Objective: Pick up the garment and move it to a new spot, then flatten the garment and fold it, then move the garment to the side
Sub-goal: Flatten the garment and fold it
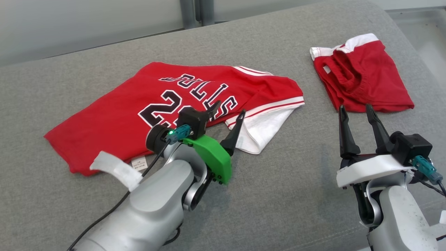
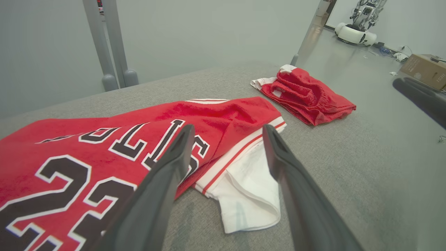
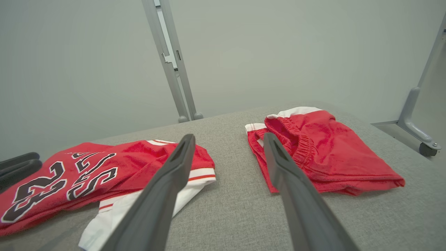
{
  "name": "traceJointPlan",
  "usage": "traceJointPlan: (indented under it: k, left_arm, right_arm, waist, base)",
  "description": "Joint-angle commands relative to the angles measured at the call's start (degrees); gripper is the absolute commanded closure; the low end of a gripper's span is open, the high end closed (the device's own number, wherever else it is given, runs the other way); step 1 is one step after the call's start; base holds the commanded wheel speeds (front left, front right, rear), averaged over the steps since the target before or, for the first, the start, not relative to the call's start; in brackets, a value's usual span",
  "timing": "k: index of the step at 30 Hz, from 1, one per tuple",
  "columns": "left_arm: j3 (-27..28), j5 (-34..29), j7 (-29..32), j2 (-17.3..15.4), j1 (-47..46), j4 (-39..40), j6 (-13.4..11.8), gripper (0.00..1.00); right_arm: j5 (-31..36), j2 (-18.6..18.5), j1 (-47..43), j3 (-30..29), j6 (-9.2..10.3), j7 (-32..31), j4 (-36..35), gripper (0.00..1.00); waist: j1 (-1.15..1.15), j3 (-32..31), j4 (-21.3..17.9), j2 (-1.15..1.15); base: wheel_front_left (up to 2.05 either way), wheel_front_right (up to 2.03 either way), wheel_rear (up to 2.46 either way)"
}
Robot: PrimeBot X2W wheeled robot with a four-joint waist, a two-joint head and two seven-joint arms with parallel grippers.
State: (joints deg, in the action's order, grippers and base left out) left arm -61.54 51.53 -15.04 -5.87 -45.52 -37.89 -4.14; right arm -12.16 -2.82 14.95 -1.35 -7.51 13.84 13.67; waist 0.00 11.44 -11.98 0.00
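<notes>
On the grey cloth desk (image 1: 278,195), the red jersey (image 1: 132,115) lies left of centre, long axis left-right, with folded red shorts (image 1: 362,76) well apart to its right. Your left claw (image 1: 230,107), wide open and empty, hangs over the jersey's right end. It is nearer than the right claw (image 1: 355,107), likewise open and empty.

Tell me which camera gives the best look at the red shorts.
The right wrist view: the red shorts are nearest and largest there, elastic waistband plain, though one finger of the right end effector crosses their left part. The head view shows them whole from above, smaller; the left wrist view, small and low-angled.
</notes>
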Motion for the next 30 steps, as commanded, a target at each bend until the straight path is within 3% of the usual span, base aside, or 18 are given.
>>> traceJointPlan:
  k: [1,9,17,25,30]
  left_arm:
    - [1.6,-1.5,-0.1,-1.2,2.5,1.1,-0.6,0.00]
    - [14.3,-5.6,-0.1,-6.2,14.6,6.5,-2.0,0.00]
    - [25.0,-6.6,-0.1,-8.5,22.2,9.3,-2.3,0.00]
    - [28.7,-3.8,0.3,-9.9,26.2,6.6,-1.8,0.00]
    - [31.0,-0.7,0.7,-9.0,25.3,4.6,-0.9,0.00]
  right_arm:
    - [0.5,-0.1,-0.8,-0.1,0.04,-0.3,0.2,0.00]
    - [0.7,-0.2,-1.9,0.2,0.04,-1.3,-0.1,0.00]
    - [0.9,-0.2,-2.4,0.3,0.04,-2.0,-0.7,0.00]
    - [1.0,-0.2,-2.9,0.6,0.04,-2.4,-1.2,0.00]
    - [1.0,-0.2,-2.6,1.2,0.04,-2.6,-1.3,0.00]
  waist:
    - [0.00,-2.4,4.1,0.00]
    - [0.00,-3.8,8.1,0.00]
    - [0.00,-4.1,10.0,0.00]
    - [0.00,-4.0,10.5,0.00]
    - [0.00,-3.7,9.8,0.00]
  base:
    - [0.00,0.00,0.00]
    - [0.00,0.00,0.00]
    - [0.00,0.00,0.00]
    - [0.00,0.00,0.00]
    - [0.00,0.00,0.00]
